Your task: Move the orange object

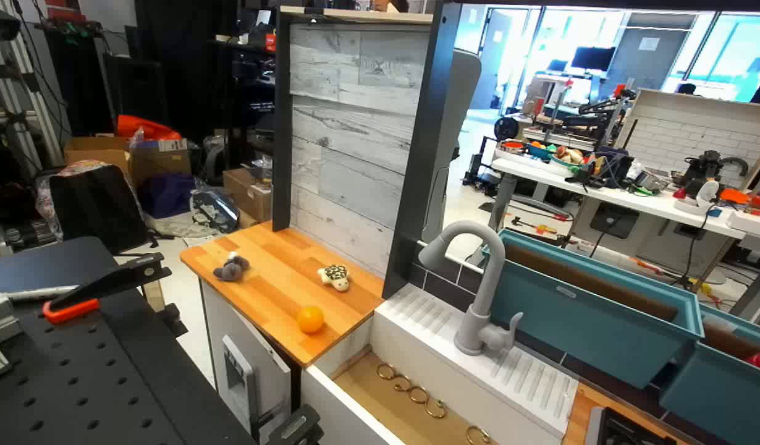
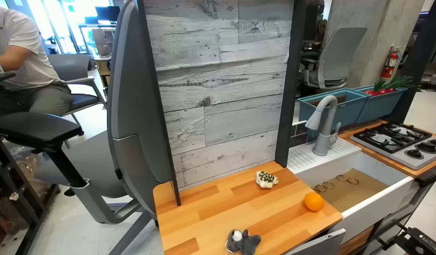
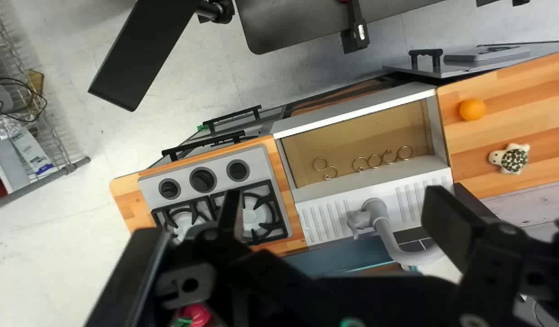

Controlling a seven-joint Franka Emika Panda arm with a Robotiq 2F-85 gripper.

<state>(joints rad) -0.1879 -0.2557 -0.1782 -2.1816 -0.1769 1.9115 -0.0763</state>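
Observation:
The orange object is a small round bright orange ball. It rests on the wooden counter near its edge beside the sink, in both exterior views. It also shows at the upper right of the wrist view. My gripper shows in the wrist view with its two black fingers wide apart and nothing between them. It is high above the sink and faucet, well away from the orange ball, which lies outside the fingers. I cannot make out the gripper in either exterior view.
A turtle toy and a grey plush toy share the wooden counter. A plank wall stands behind it. The sink holds metal rings. A grey faucet, stove and teal planters lie beyond.

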